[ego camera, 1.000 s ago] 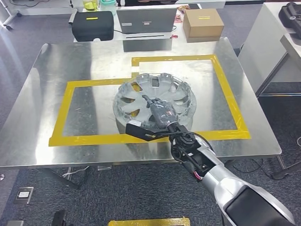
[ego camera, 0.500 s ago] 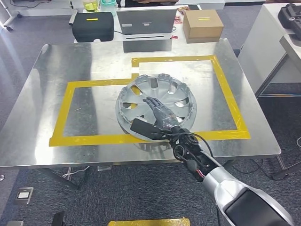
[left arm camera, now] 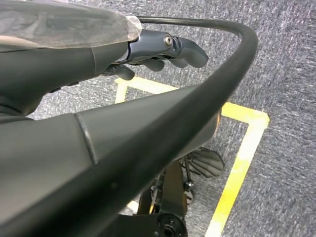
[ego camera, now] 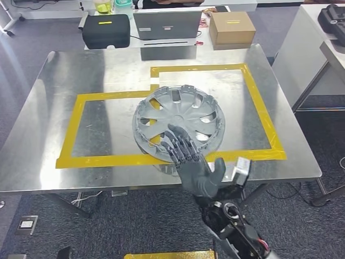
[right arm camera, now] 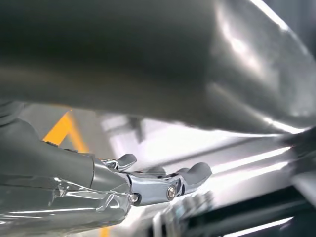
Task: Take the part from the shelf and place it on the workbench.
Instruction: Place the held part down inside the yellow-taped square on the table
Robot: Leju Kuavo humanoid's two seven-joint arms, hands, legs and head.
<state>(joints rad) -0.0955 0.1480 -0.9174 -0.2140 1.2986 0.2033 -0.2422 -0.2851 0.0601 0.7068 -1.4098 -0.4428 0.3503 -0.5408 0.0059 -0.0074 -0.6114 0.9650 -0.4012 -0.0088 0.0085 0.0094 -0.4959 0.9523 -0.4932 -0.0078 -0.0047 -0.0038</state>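
1. Confirm placement. The part [ego camera: 179, 122] (a silver wheel cover) lies flat on the counter [ego camera: 48, 108], face down, over the near edge of the yellow tape outline [ego camera: 73, 121], roughly at the counter's middle. Judged from this, the placing itself is done.

2. Check the right hand [ego camera: 191, 162]. It hovers at the near rim of the part with its fingers [ego camera: 176, 141] spread and nothing held. From the head view, whether the fingertips touch the rim cannot be told.

3. Check the left hand [left arm camera: 164, 49]. It hangs above the carpeted floor [left arm camera: 283, 74]; its fingers curl slightly and hold nothing, as far as the left wrist view shows.

4. Withdraw the right hand toward the near side, lifting first (a sideways drag risks catching a spoke opening and sliding the part on the smooth metal).

5. Keep the fingers spread until the hand is well apart from the rim.

6. Verify that the part sits flat and does not rock.
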